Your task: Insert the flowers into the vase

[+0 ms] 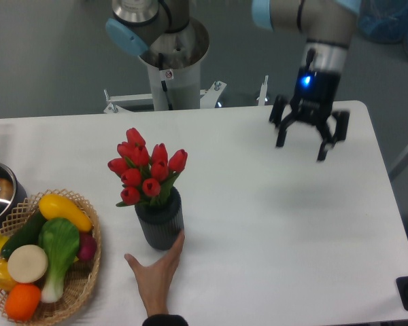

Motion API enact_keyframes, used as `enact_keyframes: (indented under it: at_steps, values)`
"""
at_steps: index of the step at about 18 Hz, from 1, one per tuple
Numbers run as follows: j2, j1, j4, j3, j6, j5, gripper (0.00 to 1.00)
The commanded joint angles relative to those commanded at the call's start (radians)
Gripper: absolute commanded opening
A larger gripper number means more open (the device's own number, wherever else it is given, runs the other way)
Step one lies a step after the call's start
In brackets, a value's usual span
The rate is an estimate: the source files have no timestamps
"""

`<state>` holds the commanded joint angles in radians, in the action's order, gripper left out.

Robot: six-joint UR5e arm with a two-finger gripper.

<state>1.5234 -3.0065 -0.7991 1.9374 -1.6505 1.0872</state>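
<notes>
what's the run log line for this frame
flowers: in vase | claw: open, empty, far right | hand: touching vase base
</notes>
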Motion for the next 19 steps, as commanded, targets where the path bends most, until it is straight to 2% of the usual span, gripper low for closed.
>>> enact_keyframes:
  at_steps: [4, 7, 11, 14, 19]
  values:
    - [-0.043, -0.003, -0.005, -0.003, -0.073, 0.157, 1.0]
    - [-0.066, -0.015, -0.025, -0.003, -0.156, 0.195, 1.0]
    - [-0.098, -0.047, -0.083, -0.009, -0.212, 0.256, 1.0]
    - [-0.112, -0.083, -0.104, -0.003, -0.245, 0.257, 1.0]
    - [-0.114, -0.084, -0.106, 0.0, -0.245, 0.255, 1.0]
